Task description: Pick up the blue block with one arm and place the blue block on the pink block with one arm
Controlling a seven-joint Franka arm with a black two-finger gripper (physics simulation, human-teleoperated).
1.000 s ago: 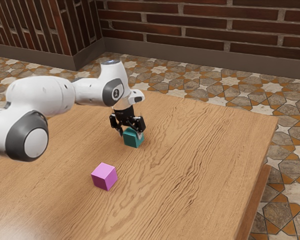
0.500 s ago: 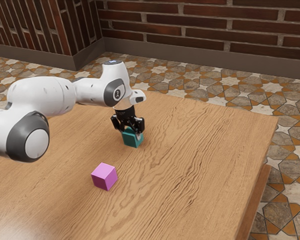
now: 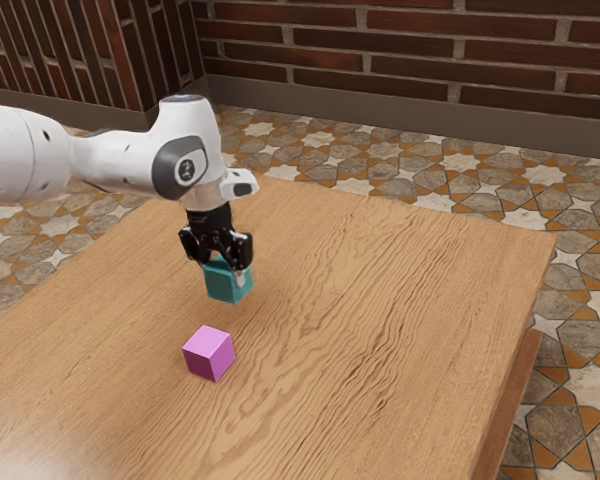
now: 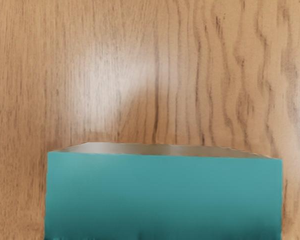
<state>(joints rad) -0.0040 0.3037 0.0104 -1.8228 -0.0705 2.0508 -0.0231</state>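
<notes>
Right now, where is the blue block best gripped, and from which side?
Come from straight above and pinch two opposite side faces near the top, as the gripper does on the blue block now. It is a cube with flat parallel sides, so a pinch seats squarely, and its underside is free for setting it on the pink block.

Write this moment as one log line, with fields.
end effector: shut on blue block | pink block: on table, apart, top bare | stacking: not done
</notes>
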